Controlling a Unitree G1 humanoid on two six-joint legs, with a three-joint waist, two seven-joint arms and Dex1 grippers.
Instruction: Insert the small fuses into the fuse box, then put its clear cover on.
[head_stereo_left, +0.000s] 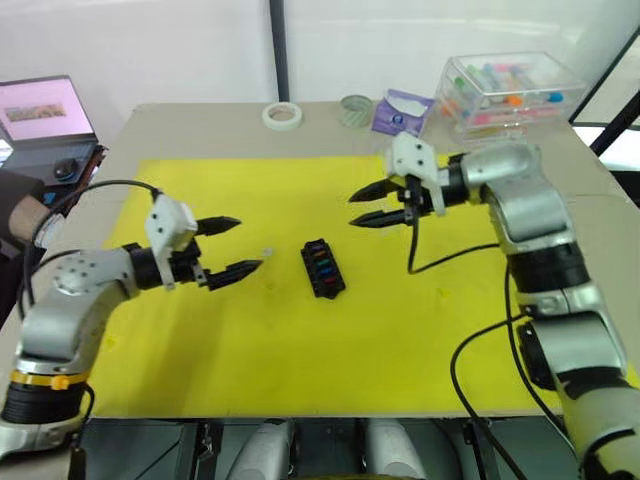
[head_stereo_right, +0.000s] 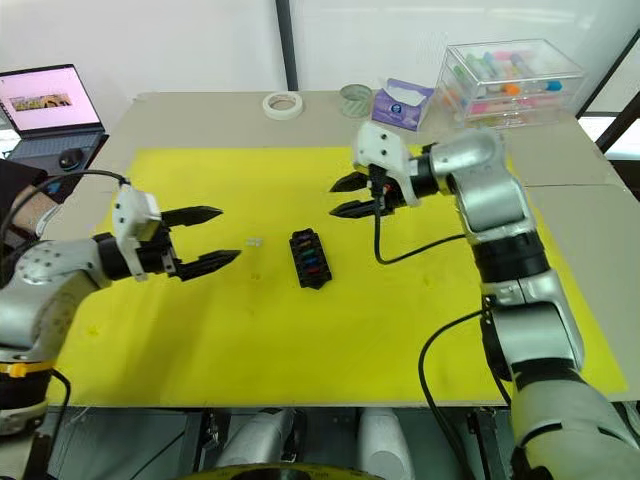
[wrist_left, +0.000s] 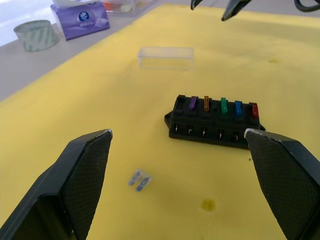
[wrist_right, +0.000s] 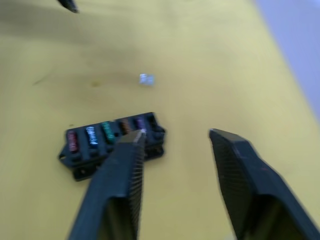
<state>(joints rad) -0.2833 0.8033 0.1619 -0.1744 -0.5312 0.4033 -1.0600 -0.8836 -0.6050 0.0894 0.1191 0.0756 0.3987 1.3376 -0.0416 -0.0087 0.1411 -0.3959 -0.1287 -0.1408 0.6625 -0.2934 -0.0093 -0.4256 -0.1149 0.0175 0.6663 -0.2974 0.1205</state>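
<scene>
So the fuse box (head_stereo_left: 323, 268) sits mid yellow mat (head_stereo_left: 250, 350), five coloured fuses (wrist_left: 222, 105) already slotted in. One grey fuse (wrist_left: 139, 181) lies loose at its 9 o'clock. The clear cover (wrist_left: 165, 58) sits on the mat beyond the box. Left gripper (head_stereo_left: 232, 247) at 9 and right gripper (head_stereo_left: 368, 205) at 1 both hover, jaws spread, holding nothing.
</scene>
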